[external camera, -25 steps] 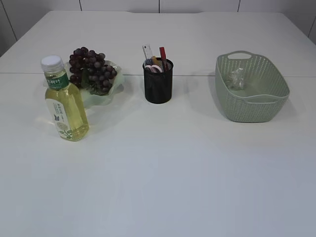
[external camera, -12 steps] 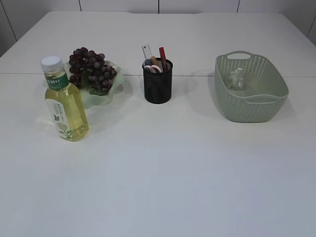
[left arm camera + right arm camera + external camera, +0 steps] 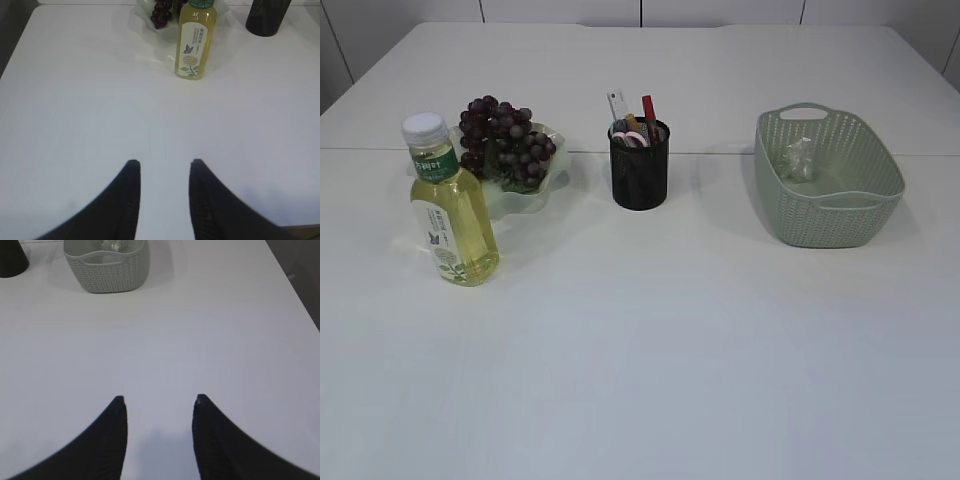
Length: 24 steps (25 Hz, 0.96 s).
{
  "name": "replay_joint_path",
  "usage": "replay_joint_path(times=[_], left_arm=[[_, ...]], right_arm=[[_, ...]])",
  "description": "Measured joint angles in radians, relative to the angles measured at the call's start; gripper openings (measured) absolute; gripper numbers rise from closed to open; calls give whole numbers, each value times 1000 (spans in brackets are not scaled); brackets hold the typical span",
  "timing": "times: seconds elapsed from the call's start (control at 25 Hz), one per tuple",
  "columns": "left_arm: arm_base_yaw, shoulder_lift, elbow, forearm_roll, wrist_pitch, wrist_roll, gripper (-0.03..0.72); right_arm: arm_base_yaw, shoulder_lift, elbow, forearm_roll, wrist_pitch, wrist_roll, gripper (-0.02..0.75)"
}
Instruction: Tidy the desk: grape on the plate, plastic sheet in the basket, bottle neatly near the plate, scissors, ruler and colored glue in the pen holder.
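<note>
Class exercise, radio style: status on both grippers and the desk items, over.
Left gripper open, empty; right gripper the same. Grapes on plate, bottle upright beside it, pen holder filled. Nothing in the way.

Probably a lab: bare white table [image 3: 720, 330], pale panelled wall [image 3: 720, 10].

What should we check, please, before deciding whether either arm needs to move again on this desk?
1. Grapes on the plate: ok.
2. Plastic sheet inside the basket: ok.
3. Bottle upright beside the plate: ok; it stands just in front of it.
4. Pen holder contents: scissors, ruler and a red item show above the rim; whether that is the colored glue, cannot tell.
5. Left tool open with nothing in it, over bare table: ok.
6. Right tool open with nothing in it, well short of the basket: ok.
</note>
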Motion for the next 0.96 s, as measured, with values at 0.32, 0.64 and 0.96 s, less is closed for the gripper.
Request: replay_joint_path(times=[0.32, 0.64, 0.96], left_arm=[[0, 0, 0, 0, 0, 0, 241], [0, 0, 0, 0, 0, 0, 238], [0, 0, 0, 0, 0, 0, 238]], right_arm=[[-7, 0, 0, 0, 0, -2, 350], [-7, 0, 0, -2, 0, -2, 350], [-7, 0, 0, -3, 0, -2, 350]])
